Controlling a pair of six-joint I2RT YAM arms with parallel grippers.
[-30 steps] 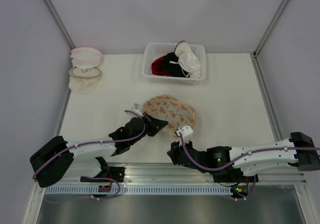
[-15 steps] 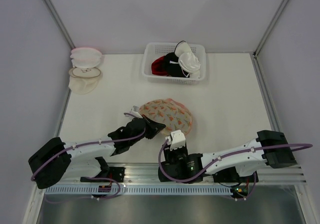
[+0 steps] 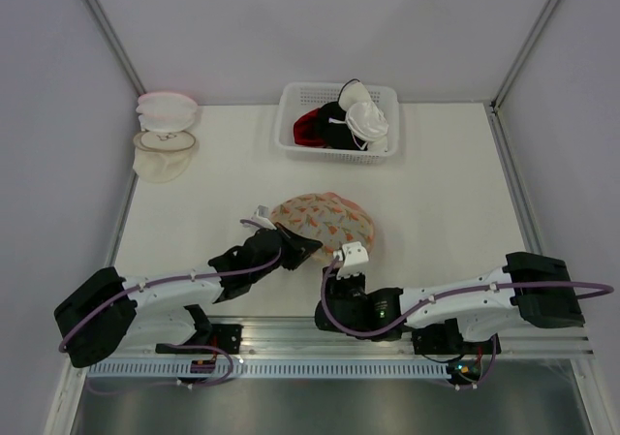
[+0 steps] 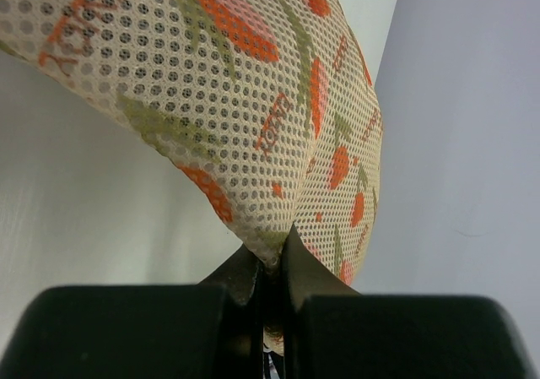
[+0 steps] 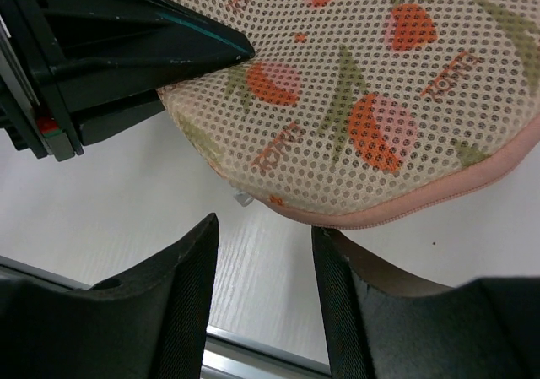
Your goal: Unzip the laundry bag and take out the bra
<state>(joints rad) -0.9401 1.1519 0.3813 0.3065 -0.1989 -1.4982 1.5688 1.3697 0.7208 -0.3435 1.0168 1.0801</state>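
The laundry bag [image 3: 325, 220] lies on the surface [image 3: 446, 193] between its middle and its near edge. A thin fold of mesh at the bag's near-left end is pinched between the fully closed jaws of the left hand [image 4: 272, 257]. The right hand [image 5: 263, 252] is held partly spread and empty, just short of the pink trim [image 5: 439, 197]. A small pale tab [image 5: 243, 198], possibly the zipper pull, is seen under the rim there. No opening is visible and the bra cannot be seen. The pinch is judged slight, so the mesh could be dragged out of it once the zipper is pulled, and the whole bag would then slide instead of opening. The trim or mesh could also be caught in place of the tab, which is small and half tucked under. The left hand lies just beside that tab, so a knock between the two hands is likely. A white lattice basket [image 3: 291, 130] of garments stands at the far edge, and two domed pouches [image 3: 167, 112] lie at the far left corner, both well apart from the bag.
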